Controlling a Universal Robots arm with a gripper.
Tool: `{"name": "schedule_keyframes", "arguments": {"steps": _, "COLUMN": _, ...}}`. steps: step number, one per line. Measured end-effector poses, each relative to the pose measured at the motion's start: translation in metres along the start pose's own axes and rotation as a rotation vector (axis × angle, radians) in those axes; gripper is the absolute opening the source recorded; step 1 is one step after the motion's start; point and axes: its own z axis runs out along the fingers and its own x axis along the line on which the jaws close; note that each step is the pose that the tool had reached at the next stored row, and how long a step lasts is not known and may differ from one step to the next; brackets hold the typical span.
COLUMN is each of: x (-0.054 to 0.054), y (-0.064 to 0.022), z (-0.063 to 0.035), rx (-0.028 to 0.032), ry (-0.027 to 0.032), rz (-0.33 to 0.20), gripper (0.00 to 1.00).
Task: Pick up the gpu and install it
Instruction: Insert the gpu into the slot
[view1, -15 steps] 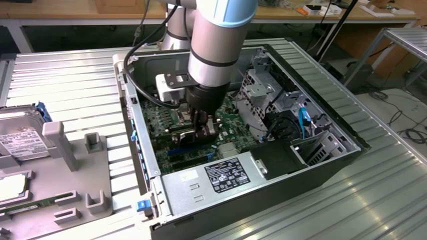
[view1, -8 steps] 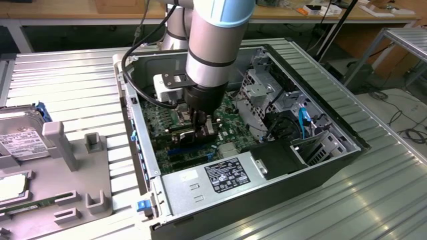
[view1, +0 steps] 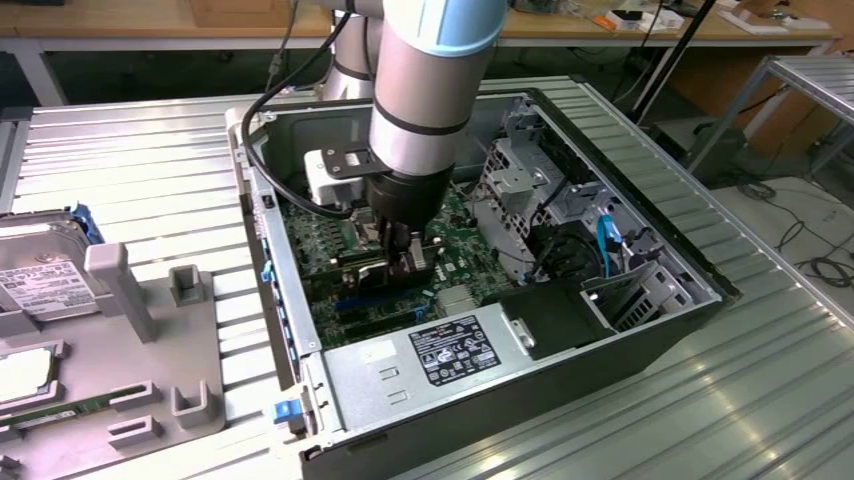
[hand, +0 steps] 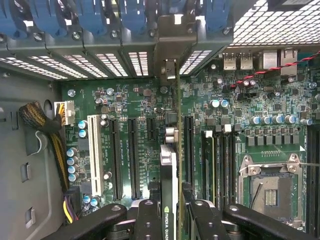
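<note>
While the arm reaches down into the open computer case (view1: 641, 330), its hand (view1: 404, 255) is clamped on the gpu (view1: 358, 262), holding it on edge just over the motherboard (view1: 461, 225).

From the wrist, the hand (hand: 172, 210) has its two dark fingers (hand: 148, 217) pressed on either side of the gpu (hand: 170, 165), which stands edge-up between them; its silver end bracket (hand: 167, 35) sits up against the case's rear slot openings, and the card runs in line with the black expansion slots (hand: 134, 157), though I cannot tell whether it is seated. The case lies on its side on the ribbed metal counter (view1: 147, 170), its power supply (view1: 427, 355) at the near end. Well apart, at the exterior view's left, a grey holder tray (view1: 147, 340) carries a hard drive (view1: 47, 285) and a green memory stick (view1: 60, 412).
</note>
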Motion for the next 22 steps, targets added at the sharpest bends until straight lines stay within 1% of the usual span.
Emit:
{"name": "schedule_keyframes", "arguments": {"steps": 10, "x": 0.0000, "y": 0.0005, "z": 0.0011, "rx": 0.0002, "ry": -0.0005, "rz": 0.000, "gripper": 0.27}}
{"name": "schedule_keyframes", "arguments": {"steps": 13, "x": 0.0001, "y": 0.0028, "z": 0.0010, "rx": -0.0003, "ry": -0.0004, "rz": -0.001, "gripper": 0.27}}
{"name": "schedule_keyframes", "arguments": {"steps": 22, "x": 0.0001, "y": 0.0027, "z": 0.0010, "rx": 0.0001, "ry": -0.0004, "rz": -0.001, "gripper": 0.27}}
